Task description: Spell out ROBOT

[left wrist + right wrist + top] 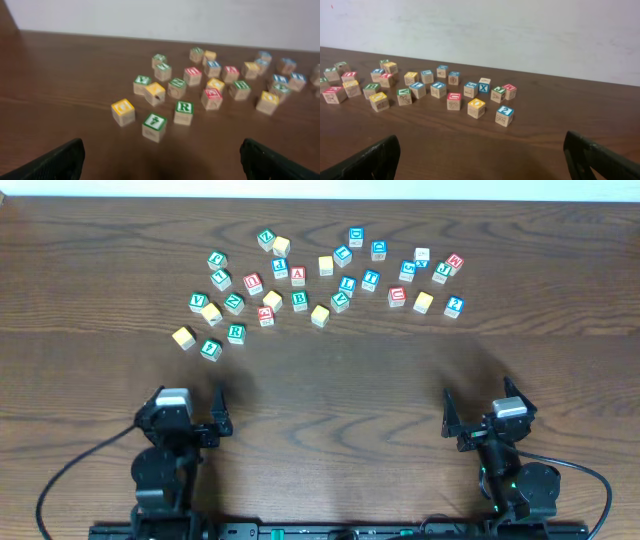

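Note:
Several small wooden letter cubes lie scattered across the far half of the table. The green-framed R (236, 333) (184, 107) sits at the cluster's near left. The green-framed B (299, 300) lies mid-cluster, and a blue-framed cube that reads as T (371, 280) is further right. Yellow-topped cubes include one at the left edge (183, 337) (123, 106) and one near the R (211, 313) (155, 90). My left gripper (185, 408) (162, 167) and right gripper (483, 408) (482, 165) stand open near the front edge, well short of the cubes, with nothing between their fingers.
A green-framed cube (154, 122) lies nearest the left gripper. A blue 2 cube (505, 111), a yellow-topped cube (476, 104) and a red-framed cube (454, 96) are nearest the right gripper. A red A (297, 275) sits mid-cluster. A pale wall runs behind the table.

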`<state>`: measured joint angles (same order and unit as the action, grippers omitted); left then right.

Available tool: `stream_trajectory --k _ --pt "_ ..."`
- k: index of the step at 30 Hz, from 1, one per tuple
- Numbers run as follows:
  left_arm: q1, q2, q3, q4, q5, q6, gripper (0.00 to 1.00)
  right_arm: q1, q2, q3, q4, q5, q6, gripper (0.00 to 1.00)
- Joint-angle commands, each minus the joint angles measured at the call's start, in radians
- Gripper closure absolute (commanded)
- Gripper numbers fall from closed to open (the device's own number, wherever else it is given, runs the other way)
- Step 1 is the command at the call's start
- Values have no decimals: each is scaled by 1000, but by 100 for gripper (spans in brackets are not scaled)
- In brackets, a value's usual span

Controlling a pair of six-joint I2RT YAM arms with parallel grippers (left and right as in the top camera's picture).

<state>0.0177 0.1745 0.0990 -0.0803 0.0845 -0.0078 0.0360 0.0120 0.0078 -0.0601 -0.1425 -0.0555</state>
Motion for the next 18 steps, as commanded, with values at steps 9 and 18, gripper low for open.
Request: stream_trajectory --k 9,18 --pt "-2 487 443 -97 176 -16 2 1 -4 -2 -3 -6 -2 1" --pt "-2 798 864 -406 215 -15 3 1 -4 -2 -3 -6 -2 1"
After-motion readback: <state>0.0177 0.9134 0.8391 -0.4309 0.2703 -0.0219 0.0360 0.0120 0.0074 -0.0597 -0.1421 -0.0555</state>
